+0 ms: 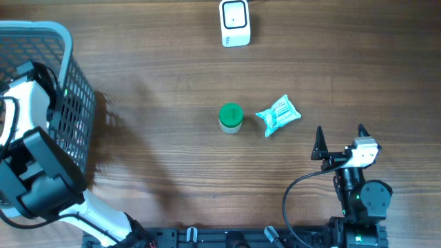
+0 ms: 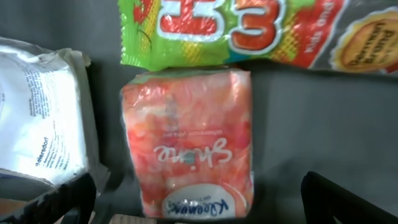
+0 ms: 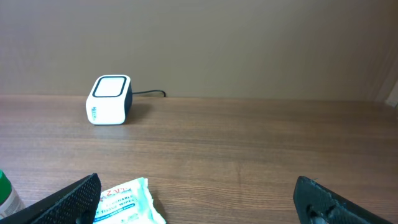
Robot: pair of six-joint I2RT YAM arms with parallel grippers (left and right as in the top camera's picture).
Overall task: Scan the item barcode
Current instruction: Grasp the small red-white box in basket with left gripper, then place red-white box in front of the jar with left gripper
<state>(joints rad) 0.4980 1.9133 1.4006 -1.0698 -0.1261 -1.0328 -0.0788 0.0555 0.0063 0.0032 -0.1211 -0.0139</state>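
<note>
An orange tissue pack point(image 2: 189, 143), its script wording upside down and reading roughly "Shine", lies flat in the basket point(image 1: 72, 103) at the desk's point(image 1: 172, 186) left edge, directly below the left fingers point(image 2: 68, 202), which stand wide open on either side of it and touch nothing. The logo on the pack's near end is too blurred to read. Just above the pack lies a green and orange snack bag point(image 2: 249, 31) printed with large red "3"s and a round badge whose small lettering cannot be made out. To the left is a white pack point(image 2: 37, 118) carrying fine blue print, one word of which looks like "Beiersdorf". The left arm point(image 1: 34, 158) reaches down into the basket. Out on the wooden desk, a white scanner point(image 1: 235, 22) with a dark cable sits at the far edge. Near the middle, a green-lidded jar point(image 1: 231, 118) stands just beside a blue and white packet point(image 1: 278, 115) whose printing is too small to read. The right fingers point(image 1: 320, 142), also spread wide and empty, hover at the right, about midway between the front and far edges, pointing to the right of the packet and scanner.
</note>
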